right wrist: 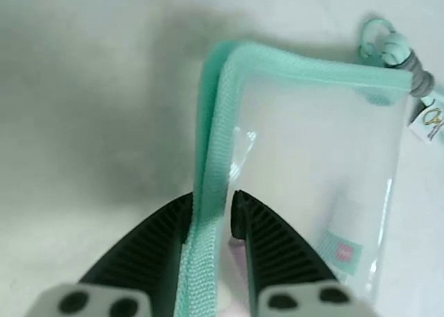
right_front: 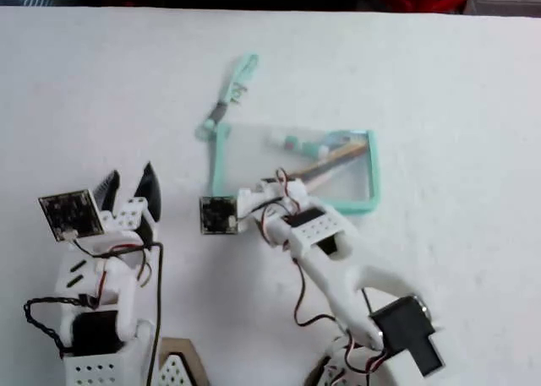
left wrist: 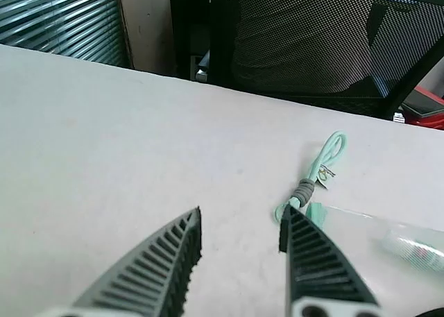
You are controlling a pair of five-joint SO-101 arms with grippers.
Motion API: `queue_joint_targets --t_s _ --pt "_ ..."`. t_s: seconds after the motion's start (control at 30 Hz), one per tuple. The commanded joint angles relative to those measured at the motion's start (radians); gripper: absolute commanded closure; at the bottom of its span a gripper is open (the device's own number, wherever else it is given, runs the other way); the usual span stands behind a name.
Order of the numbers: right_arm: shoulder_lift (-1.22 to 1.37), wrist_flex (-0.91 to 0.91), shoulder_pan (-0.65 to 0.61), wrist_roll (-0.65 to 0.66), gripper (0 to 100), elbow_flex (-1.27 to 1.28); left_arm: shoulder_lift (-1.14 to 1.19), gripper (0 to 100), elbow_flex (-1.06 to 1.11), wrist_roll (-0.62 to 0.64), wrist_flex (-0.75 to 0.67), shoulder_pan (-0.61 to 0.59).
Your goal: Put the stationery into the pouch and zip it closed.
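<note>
A clear pouch (right_front: 279, 162) with mint trim lies flat at the table's middle, with a pencil (right_front: 338, 160) and a pale mint item inside it. Its mint cord loop (right_front: 232, 86) trails toward the far edge. My right gripper (right_front: 254, 196) sits at the pouch's near edge. In the right wrist view this gripper (right wrist: 211, 206) is shut on the mint zip edge (right wrist: 208, 192) of the pouch (right wrist: 312, 157). My left gripper (right_front: 127, 183) stands open over bare table to the left of the pouch. In its own view the left gripper (left wrist: 239, 227) holds nothing, and the cord loop (left wrist: 326, 164) lies just beyond it.
The white table (right_front: 439, 82) has free room on the far side and to the right. A brown cardboard piece (right_front: 182, 352) sits at the near edge between the arm bases. Past the far edge stands a black mesh chair (left wrist: 312, 39).
</note>
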Motion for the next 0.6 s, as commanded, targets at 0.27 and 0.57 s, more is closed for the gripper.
queue_joint_targets --t_s 0.27,0.57 --pt "-0.096 0.148 0.005 -0.250 72.1 -0.017 -0.005 81 0.000 0.003 -0.046 0.013" --pt "-0.572 0.395 0.081 -0.256 78.3 -0.018 -0.005 81 0.000 0.003 -0.044 0.013"
